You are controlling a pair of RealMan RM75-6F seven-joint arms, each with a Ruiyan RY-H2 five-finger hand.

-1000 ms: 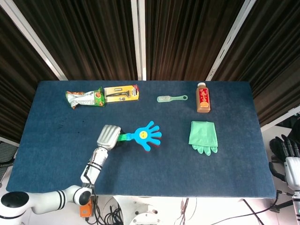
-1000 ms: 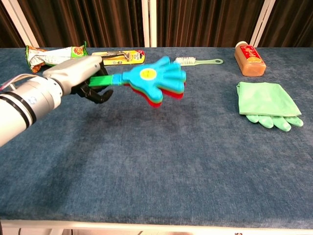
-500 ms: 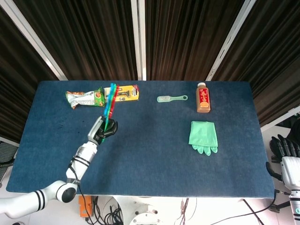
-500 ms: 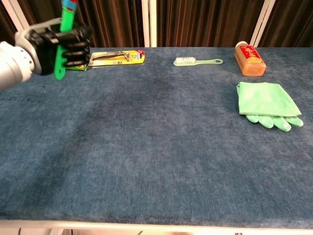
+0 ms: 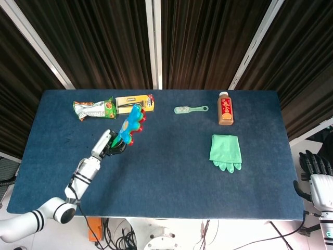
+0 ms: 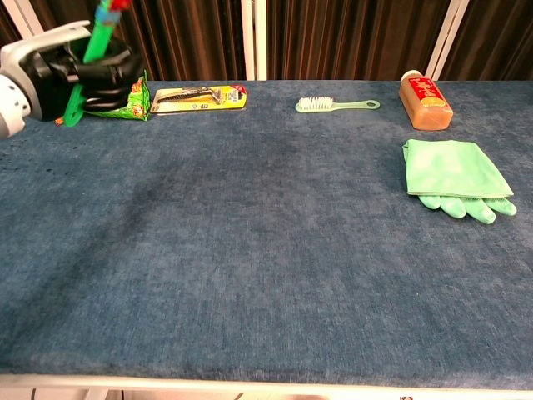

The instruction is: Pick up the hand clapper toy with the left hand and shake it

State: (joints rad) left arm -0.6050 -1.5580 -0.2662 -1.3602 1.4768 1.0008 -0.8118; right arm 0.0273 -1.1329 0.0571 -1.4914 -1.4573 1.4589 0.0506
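Note:
My left hand [image 5: 107,146] holds the hand clapper toy [image 5: 130,124] by its green handle, lifted above the left part of the blue table. The toy's blue, yellow and red palms point up and to the right in the head view. In the chest view the left hand [image 6: 71,71] sits at the upper left, dark fingers wrapped around the green handle [image 6: 88,62], and the toy's palms run out of the frame's top. My right hand [image 5: 315,172] hangs off the table's right edge, fingers open, holding nothing.
Along the far edge lie a snack packet [image 5: 93,109], a packaged razor [image 5: 134,103], a green brush [image 5: 190,109] and an amber bottle [image 5: 225,108]. Green rubber gloves [image 5: 226,151] lie at the right middle.
The left hand swung the clapper from flat and pointing right up to upright, then tilted it rightward while drawing back toward the left. The right hand stayed put.

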